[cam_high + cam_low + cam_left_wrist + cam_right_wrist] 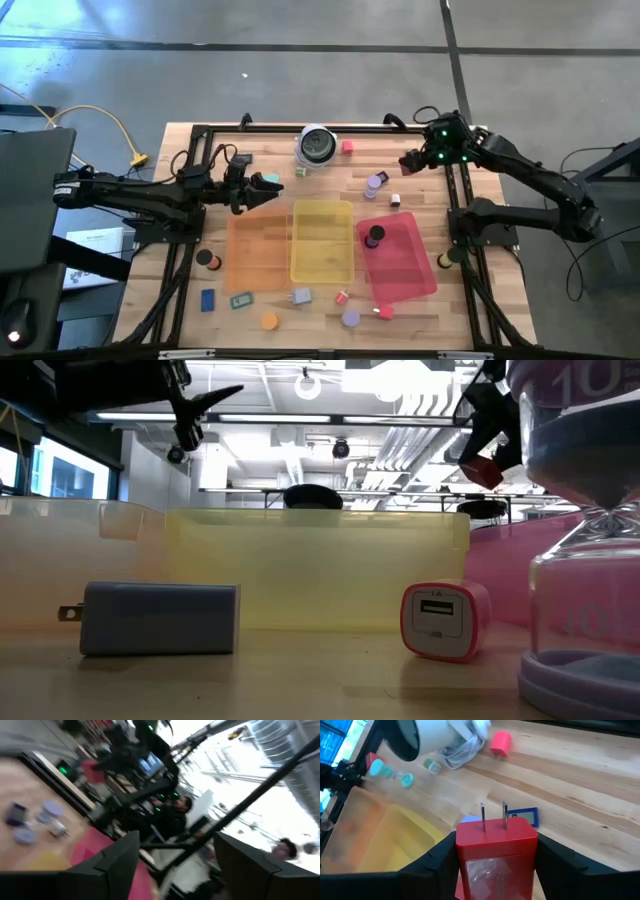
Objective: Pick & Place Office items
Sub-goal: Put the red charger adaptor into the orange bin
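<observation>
On the table's far right side, my right gripper (495, 852) hangs in the air, clamped on a red plug adapter (496, 845) with its two prongs pointing away from the wrist. Near the left edge my left gripper (268, 187) hovers above the orange tray (258, 250), fingers (117, 860) spread, nothing between them.

Trays at the table's centre: orange, yellow tray (322, 241), red tray (398, 254) with one black disc (375, 235) inside.

Office items near the front edge: blue block (208, 299), teal block (240, 300), grey charger (160, 618), pink charger (445, 620), orange disc (269, 321), purple disc (351, 318). Near the far edge: pink plug (500, 743), silver-and-black round object (317, 145), purple discs (376, 183).
</observation>
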Available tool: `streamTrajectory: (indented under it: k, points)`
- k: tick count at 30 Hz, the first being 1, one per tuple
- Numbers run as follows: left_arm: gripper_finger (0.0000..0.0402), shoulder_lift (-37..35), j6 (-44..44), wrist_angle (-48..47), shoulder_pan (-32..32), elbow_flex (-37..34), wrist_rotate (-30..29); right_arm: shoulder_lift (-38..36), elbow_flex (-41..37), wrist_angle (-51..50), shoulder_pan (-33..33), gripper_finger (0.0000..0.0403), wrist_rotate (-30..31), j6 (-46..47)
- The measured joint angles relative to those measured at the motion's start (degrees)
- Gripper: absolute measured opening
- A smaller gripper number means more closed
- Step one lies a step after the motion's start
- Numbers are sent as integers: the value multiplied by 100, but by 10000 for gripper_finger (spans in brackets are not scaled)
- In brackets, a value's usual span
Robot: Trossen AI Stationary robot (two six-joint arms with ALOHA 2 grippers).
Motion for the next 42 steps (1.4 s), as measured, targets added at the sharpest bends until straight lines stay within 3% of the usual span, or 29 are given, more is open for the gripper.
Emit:
streamTrajectory:
  k: [7, 11, 20, 27, 30, 38, 42]
  points:
    - [353, 0, 538, 18, -506, 0, -757, -5, 0, 342, 573, 200, 46, 166]
    - [381, 0, 411, 196, -531, 0, -911, -5, 0, 1071, 952, 200, -74, 358]
    - [386, 15, -231, 312, -546, 0, -956, -5, 0, 2544, 1724, 200, -127, 263]
    - [386, 447, 201, 827, -840, 0, -2390, 208, 0, 4042, 2395, 200, 40, -70]
    - [386, 779, -293, 1404, -843, 0, -2645, 372, 7, 4567, 2549, 200, -3, -19]
    - [386, 1718, -1811, 2598, -368, 33, -2316, 806, 7, 5087, 2768, 200, -111, 192]
    - [386, 2256, -2505, 3053, -100, 371, -1976, 939, 7, 5275, 2836, 200, -138, 195]
